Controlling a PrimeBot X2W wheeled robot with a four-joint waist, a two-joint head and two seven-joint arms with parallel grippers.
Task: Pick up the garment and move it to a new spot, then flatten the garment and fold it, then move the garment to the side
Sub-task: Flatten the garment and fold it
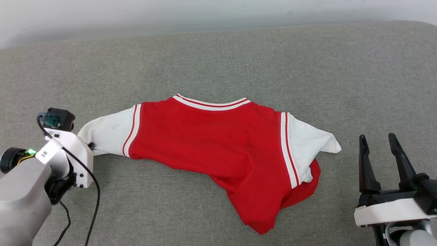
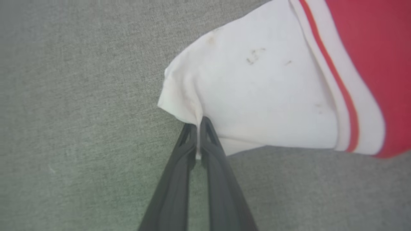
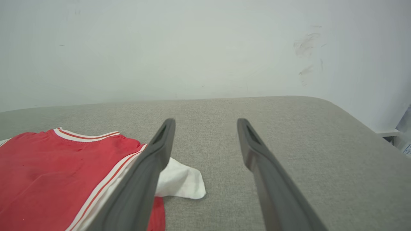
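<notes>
While the left end effector pinches the cuff edge of one white sleeve between its nearly closed dark fingers, the red jersey-style T-shirt with white short sleeves and striped trim lies rumpled across the middle of the grey fabric-covered worktop. Its collar points away from the robot. The right end effector stands near the other sleeve, fingers spread wide, empty and clear of the cloth.

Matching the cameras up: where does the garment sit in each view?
Head view: garment centre, lying crooked.
Left wrist view: garment upper right, its edge pinched by left hand.
Right wrist view: garment lower left.
Shared landmark: grey worktop beneath.
</notes>
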